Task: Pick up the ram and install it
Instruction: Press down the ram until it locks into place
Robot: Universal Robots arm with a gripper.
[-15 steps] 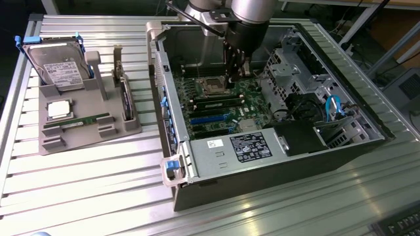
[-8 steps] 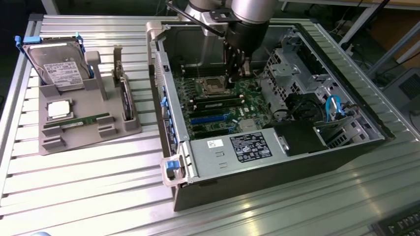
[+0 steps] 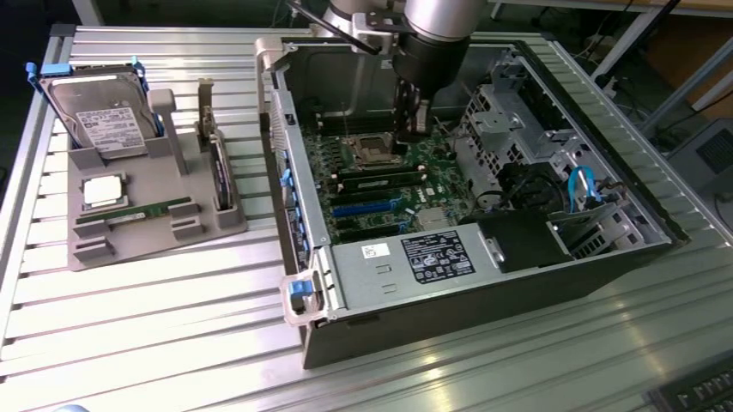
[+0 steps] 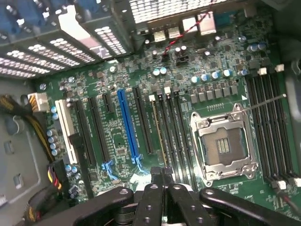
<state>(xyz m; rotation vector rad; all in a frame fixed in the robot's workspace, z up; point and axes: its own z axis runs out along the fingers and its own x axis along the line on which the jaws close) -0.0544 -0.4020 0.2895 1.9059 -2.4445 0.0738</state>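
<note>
A ram stick (image 3: 149,210) stands on its long edge in the grey holder (image 3: 126,245) at the exterior view's left. Another thin green ram stick (image 4: 157,129) stands edge-on in a memory slot beside the empty processor socket (image 4: 225,143), and it also appears as a green strip (image 3: 373,182) on the motherboard. My gripper (image 3: 413,129) is down inside the open computer case (image 3: 481,292), above the motherboard. Its black fingers (image 4: 153,188) are pressed together, and the gripper (image 4: 161,172) is shut right over one end of that seated stick. Nothing shows between the fingers.
The holder also carries a silver hard drive (image 3: 103,120) with a white label and a square silver processor chip (image 3: 101,189). A drive cage (image 3: 504,120), cables (image 3: 584,184) and the power supply (image 3: 430,257) crowd the inside of the case. Blue and black expansion slots (image 4: 127,127) lie next to the memory slots.
</note>
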